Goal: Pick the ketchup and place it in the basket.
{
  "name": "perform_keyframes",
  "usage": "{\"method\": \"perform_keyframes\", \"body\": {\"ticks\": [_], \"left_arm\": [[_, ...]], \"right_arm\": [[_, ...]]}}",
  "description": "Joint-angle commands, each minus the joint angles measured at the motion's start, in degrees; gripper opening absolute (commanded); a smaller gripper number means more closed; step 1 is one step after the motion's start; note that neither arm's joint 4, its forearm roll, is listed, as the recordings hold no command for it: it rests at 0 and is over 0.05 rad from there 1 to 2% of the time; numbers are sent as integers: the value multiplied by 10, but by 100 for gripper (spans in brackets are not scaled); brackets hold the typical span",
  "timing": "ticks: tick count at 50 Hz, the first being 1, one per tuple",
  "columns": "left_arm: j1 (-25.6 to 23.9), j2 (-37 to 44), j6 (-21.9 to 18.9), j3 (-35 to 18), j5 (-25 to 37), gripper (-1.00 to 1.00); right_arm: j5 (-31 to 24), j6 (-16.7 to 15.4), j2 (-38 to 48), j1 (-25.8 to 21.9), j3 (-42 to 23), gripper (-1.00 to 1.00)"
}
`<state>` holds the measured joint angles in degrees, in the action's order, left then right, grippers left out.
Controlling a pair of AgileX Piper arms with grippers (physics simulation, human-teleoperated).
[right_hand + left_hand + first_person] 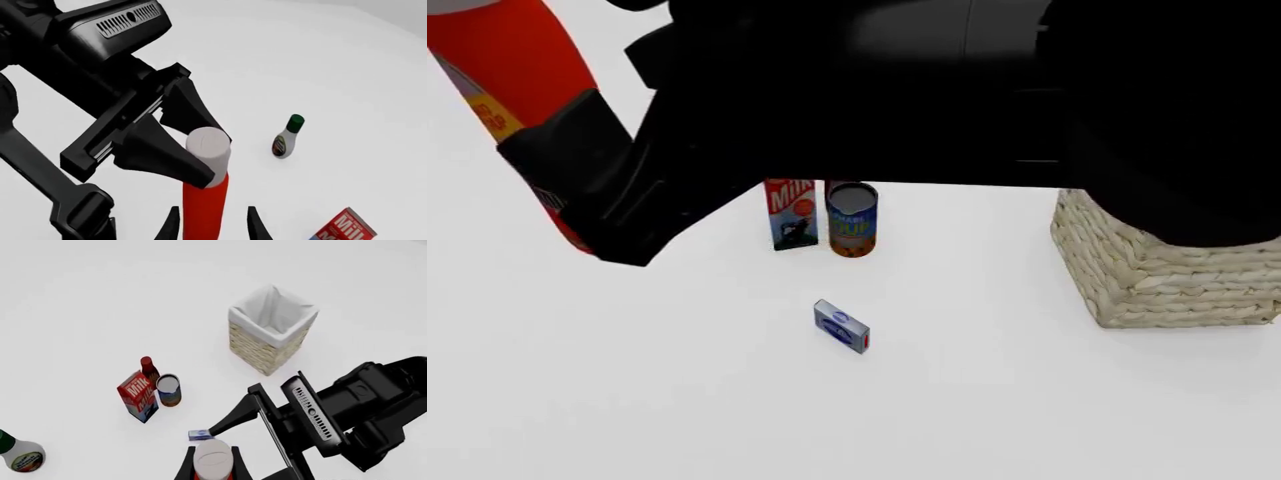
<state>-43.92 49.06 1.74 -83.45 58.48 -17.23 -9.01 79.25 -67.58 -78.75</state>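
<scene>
The ketchup (205, 210) hangs roughly upright above the worktop (694, 400), the left gripper (213, 466) clenched at its white cap and the right gripper (212, 225) spread loosely around its red body, well away from the basket (1154, 270) on the right.

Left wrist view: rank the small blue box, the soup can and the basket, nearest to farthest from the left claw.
1. small blue box, almost under the left claw.
2. soup can, beside the milk carton.
3. basket, farthest off.
</scene>
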Motion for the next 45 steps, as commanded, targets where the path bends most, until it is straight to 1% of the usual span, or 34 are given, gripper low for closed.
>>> {"method": "perform_keyframes", "body": {"ticks": [1, 5, 6, 7, 9, 11, 12, 13, 15, 16, 17, 18, 23, 29, 31, 32, 33, 35, 36, 37, 38, 40, 45], "left_arm": [[-22, 5, 8, -17, 11, -100], [-29, 7, 17, -22, 14, -100], [-32, 8, 25, -21, 15, -100], [-34, 8, 24, -23, 15, -100], [-42, 11, 36, -27, 18, -100], [-41, 11, 35, -30, 20, -100], [-51, 14, 44, -33, 22, -100], [-55, 15, 42, -36, 23, -100], [-52, 15, 44, -36, 24, -100], [-57, 16, 52, -35, 24, -100], [-54, 15, 46, -36, 24, -100], [-59, 16, 55, -35, 24, -100], [-60, 16, 59, -36, 22, -100], [-55, 14, 61, -33, 18, -100], [-50, 12, 55, -30, 15, -100], [-53, 14, 60, -28, 14, -100], [-46, 13, 52, -26, 13, -100], [-44, 13, 53, -24, 12, -100], [-34, 11, 39, -22, 13, 100], [-34, 11, 39, -22, 13, 100], [-53, 14, 60, -21, 7, 100], [-37, 12, 47, -23, 9, 100], [-31, 9, 44, -23, 5, 100]], "right_arm": [[1, 4, 2, 0, -2, 100], [0, 4, 2, 0, -3, 100], [0, 5, 2, 0, -3, 100], [1, 5, 3, 1, -3, 100], [4, 7, 0, 0, 0, 100], [4, 7, 0, 1, 1, 100], [6, 6, 0, 2, 0, 100], [8, 3, 0, 4, 1, -100], [7, 5, -2, 1, 3, -100], [7, 3, -1, 3, 2, -100], [7, 4, -2, 2, 2, -100], [8, 4, -2, 4, 2, -100], [10, 3, -3, 6, 5, -100], [11, 3, -7, 6, 10, -100], [11, 2, -8, 8, 10, -100], [11, 2, -9, 9, 10, -100], [10, 2, -9, 9, 11, -100], [10, 2, -11, 9, 11, -100], [11, 2, -10, 11, 12, -100], [11, 2, -10, 11, 12, -100], [12, 3, -11, 12, 13, -100], [11, 3, -11, 12, 12, -100], [11, 2, -13, 12, 12, -100]]}}
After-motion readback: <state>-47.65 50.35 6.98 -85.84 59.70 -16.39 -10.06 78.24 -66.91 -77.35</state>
